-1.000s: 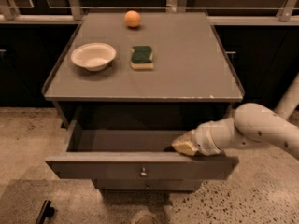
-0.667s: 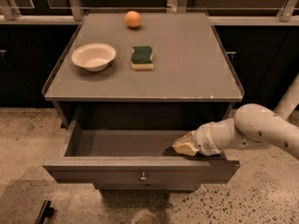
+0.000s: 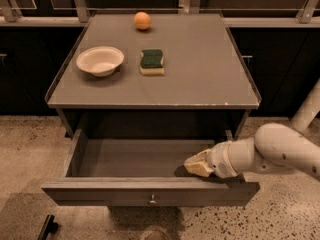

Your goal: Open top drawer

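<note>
We look down on the table (image 3: 200, 84) from high in front, close; the gripper (image 3: 194, 164) sits lower right, at the top drawer (image 3: 125, 195) front.

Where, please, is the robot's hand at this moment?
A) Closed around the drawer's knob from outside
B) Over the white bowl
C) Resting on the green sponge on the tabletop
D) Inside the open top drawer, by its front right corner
D: the hand lies inside the open top drawer, just behind the front panel on the right, apart from the knob.
</note>
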Tool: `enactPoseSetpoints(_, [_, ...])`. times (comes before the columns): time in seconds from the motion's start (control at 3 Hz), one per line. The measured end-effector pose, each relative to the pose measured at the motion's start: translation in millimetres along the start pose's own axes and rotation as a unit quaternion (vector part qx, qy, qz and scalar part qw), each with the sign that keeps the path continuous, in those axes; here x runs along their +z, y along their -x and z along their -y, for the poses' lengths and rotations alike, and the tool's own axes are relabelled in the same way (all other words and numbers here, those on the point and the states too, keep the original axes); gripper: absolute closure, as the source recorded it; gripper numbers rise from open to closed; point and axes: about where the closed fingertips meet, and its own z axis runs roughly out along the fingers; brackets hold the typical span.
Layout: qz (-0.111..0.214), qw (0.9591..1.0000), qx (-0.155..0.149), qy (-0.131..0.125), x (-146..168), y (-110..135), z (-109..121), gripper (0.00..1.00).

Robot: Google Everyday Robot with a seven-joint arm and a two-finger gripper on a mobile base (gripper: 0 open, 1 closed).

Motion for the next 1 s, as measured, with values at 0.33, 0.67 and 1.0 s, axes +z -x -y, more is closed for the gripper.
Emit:
enactPoseSetpoints(0.33, [0.057, 0.9972, 0.001, -0.047, -11, 0, -41, 1.00])
enactPoseSetpoints(0.67, [0.072, 0.9958, 0.004, -0.056, -10, -5, -56, 0.81])
enactPoseSetpoints(1.0, [0.072, 0.9958, 0.004, -0.056, -10, -4, -56, 0.57])
